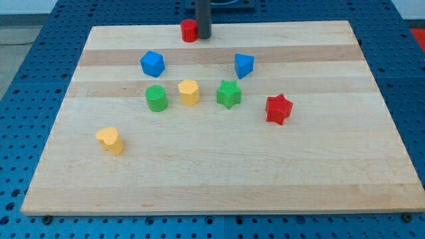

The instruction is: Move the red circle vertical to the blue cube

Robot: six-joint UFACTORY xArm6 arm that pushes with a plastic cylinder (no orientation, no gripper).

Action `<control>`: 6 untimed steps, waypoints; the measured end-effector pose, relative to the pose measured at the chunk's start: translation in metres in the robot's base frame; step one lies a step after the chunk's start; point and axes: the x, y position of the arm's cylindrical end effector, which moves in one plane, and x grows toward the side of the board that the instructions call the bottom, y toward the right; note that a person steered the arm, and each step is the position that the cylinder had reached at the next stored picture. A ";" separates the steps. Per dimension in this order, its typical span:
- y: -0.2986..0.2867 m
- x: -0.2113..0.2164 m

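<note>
While the arm's straight dark rod stands at the far edge of the pale wooden tabletop [219,179], its tip [203,38] rests just to the view's right of the small red circle block [189,30], touching it or nearly so. The rod carries no jaws, so nothing is clamped; it can only shove. The red circle sits at the view's top edge, a little left of centre. The blue cube [152,64] lies below it and toward the view's left, so the circle is not yet lined up above it. With the tip on the circle's right side, a push toward the view's left looks like the move that would bring the two into one vertical line.

Elsewhere on the board: a second blue block, wedge-like [244,65], right of centre; a green cylinder [156,97], a yellow block [188,91] and a green star [228,93] in a row across the middle; a red star [279,109] toward the right edge; a yellow heart-like block [110,140] near the bottom-left corner. The board rests on a blue perforated bench [26,86].
</note>
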 end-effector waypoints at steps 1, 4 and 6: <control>-0.023 0.000; -0.046 -0.021; -0.101 -0.015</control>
